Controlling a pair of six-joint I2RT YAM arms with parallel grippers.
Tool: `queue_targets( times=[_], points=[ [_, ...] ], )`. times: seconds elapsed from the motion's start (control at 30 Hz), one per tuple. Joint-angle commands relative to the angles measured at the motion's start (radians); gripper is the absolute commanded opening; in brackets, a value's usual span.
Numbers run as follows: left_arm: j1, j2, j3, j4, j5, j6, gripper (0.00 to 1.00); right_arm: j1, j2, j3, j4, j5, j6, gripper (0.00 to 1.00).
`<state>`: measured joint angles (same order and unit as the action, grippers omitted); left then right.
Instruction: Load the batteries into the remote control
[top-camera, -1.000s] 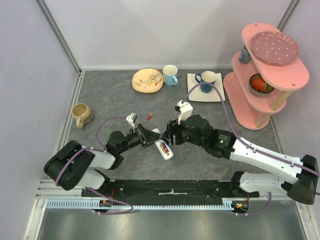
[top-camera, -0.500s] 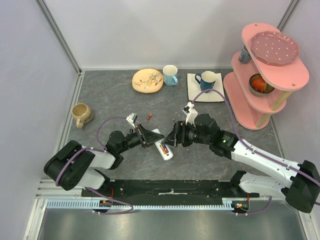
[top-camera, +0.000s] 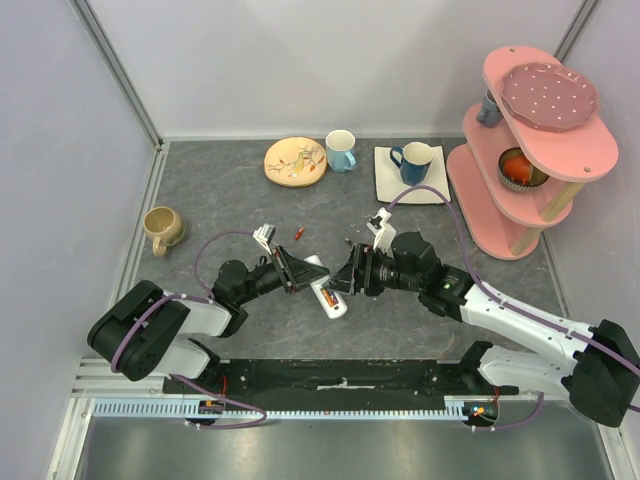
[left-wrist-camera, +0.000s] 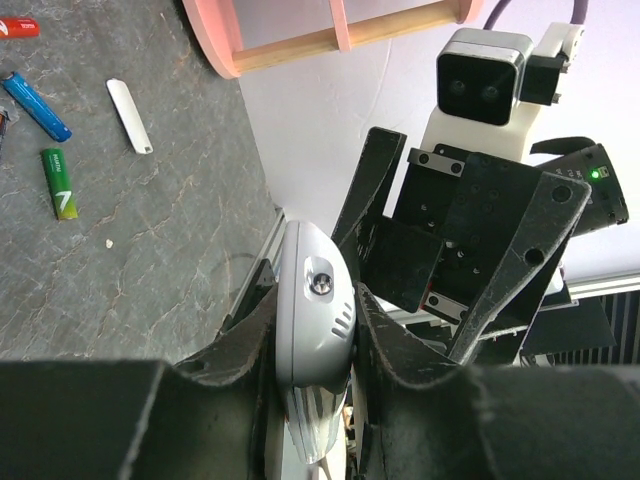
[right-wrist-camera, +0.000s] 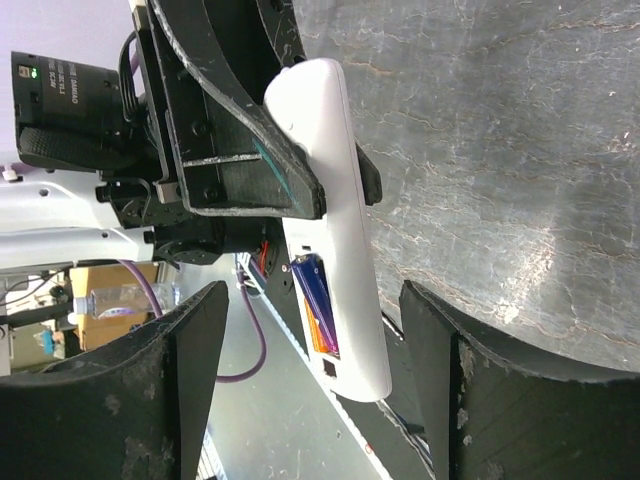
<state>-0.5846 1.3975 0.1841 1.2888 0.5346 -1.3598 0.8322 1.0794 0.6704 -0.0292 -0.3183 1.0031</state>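
Remote control (right-wrist-camera: 335, 190) is clamped at one end by the left gripper (top-camera: 296, 272), bay side up. Two batteries show in the bay. Right gripper (top-camera: 345, 281) is spread, empty, just beside the remote. Spare blue battery (left-wrist-camera: 35, 105), green battery (left-wrist-camera: 58, 183) and a white strip (left-wrist-camera: 130, 115), likely the cover, lie well apart from the remote. Roughly halfway: cover not yet on.

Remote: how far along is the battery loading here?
Done: two batteries sit in the open compartment of the remote. In hand: the left gripper clamps the remote; the right gripper is open around it, holding nothing. Left: a blue battery and a green battery lie on the table beside a white strip, perhaps the cover.
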Motion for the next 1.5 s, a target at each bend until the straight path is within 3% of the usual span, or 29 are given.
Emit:
queue_targets(
  times=[0.0, 1.47],
  points=[
    [0.002, -0.015, 0.02, 0.362, 0.025, 0.041, 0.02, -0.011, 0.008, -0.015, 0.103, -0.025, 0.063, 0.76],
    [0.002, -0.012, 0.058, 0.36, 0.028, 0.027, 0.02, -0.056, 0.071, -0.109, 0.207, -0.064, 0.129, 0.69]
  ],
)
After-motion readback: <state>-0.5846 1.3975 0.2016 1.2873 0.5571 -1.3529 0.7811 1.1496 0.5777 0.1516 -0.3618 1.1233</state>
